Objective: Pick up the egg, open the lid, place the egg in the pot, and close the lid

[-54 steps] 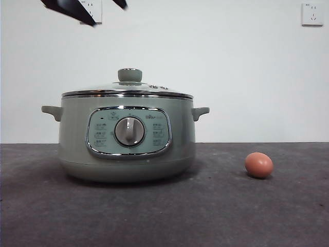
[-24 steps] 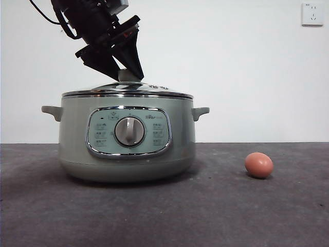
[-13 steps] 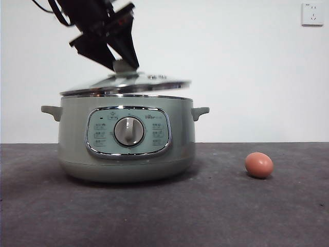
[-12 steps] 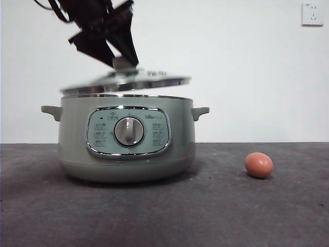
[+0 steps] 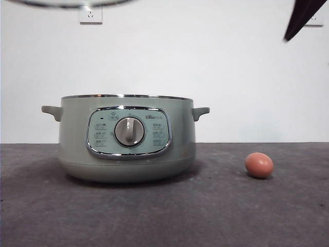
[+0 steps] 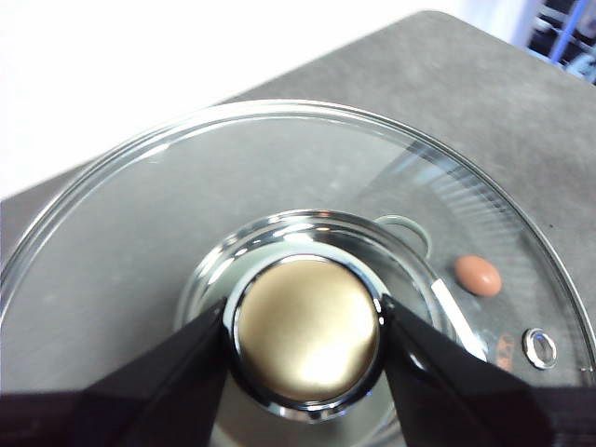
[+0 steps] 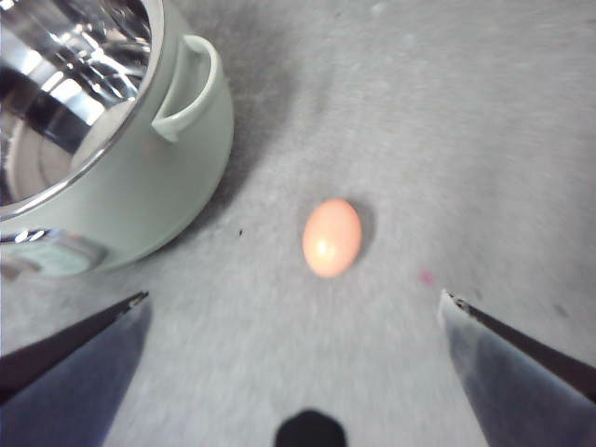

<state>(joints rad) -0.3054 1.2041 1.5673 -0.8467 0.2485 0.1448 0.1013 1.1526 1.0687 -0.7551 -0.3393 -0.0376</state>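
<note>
1. We see our left tool (image 6: 303, 340) pinching the knob of the lid (image 6: 140, 233), one black jaw pressed against each side of it.
2. In the front view the lid (image 5: 69, 3) is high above the pot (image 5: 126, 139), with only its blurred rim showing at the top edge.
3. The pot stands open on the dark table (image 5: 164, 216); the right wrist view shows its shiny inner wall (image 7: 65, 84).
4. The egg (image 5: 258, 165) lies on the table, apart from the pot on the side of one of its small handles (image 5: 200, 112).
5. Our right tool (image 7: 298, 307) hangs above the egg with its jaws spread wide, the egg (image 7: 331, 237) between and beyond them, untouched.
6. A dark tip (image 5: 303, 18) shows at the front view's upper corner above the egg.
</note>
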